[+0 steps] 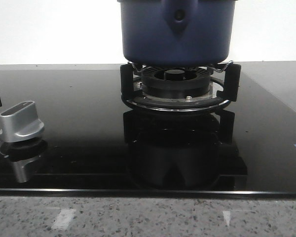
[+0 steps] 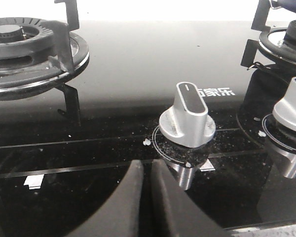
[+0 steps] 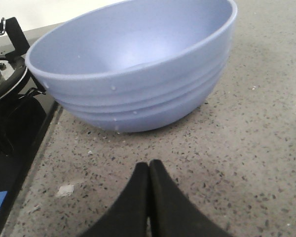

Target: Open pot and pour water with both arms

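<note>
Biggest worry is the pot: it sits up on the burner's black pan supports at the far middle of the glass cooktop, and its top is cut off in the front view, so I can't tell if a lid is on it or how full it is. If it's full, lifting it with 2 arms risks a tilt and a spill onto the glass, and a slip off those prongs looks like the nasty case. Next is the light blue bowl on the speckled counter just beside the cooktop edge; it looks empty and light, so a clumsy pour could shove it. Then the silver knobs, easy to bump on the way in. Both grippers are clenched on nothing: left gripper over the knobs, right gripper in front of the bowl. Count: 1 pot, 1 bowl, 2 burners, 2 knobs, 2 grippers.
</note>
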`<state>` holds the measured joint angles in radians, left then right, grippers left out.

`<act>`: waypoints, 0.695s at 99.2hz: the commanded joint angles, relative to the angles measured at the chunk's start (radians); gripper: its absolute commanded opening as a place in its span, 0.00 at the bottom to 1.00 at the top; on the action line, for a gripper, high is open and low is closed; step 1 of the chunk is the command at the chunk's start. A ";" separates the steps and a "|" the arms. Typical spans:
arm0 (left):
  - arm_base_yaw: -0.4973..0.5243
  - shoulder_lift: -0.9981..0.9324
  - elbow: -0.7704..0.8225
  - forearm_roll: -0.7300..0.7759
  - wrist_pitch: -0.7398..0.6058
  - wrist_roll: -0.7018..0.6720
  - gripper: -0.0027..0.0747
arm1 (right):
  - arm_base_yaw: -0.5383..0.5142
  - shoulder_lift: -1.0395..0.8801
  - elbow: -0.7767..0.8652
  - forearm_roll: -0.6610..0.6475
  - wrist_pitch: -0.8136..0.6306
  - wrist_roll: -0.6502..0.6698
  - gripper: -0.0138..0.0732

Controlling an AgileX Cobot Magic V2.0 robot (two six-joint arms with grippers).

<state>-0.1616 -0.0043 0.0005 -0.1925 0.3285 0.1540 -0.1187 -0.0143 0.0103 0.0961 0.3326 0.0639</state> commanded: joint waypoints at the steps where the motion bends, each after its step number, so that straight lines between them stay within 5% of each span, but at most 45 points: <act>1: 0.003 -0.027 0.032 -0.013 -0.053 -0.010 0.01 | 0.003 -0.015 0.027 -0.001 -0.026 -0.004 0.08; 69: 0.003 -0.027 0.032 -0.003 -0.056 -0.009 0.01 | 0.003 -0.015 0.027 -0.001 -0.026 -0.004 0.08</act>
<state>-0.1616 -0.0043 0.0005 -0.1925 0.3285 0.1540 -0.1187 -0.0143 0.0103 0.0961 0.3326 0.0639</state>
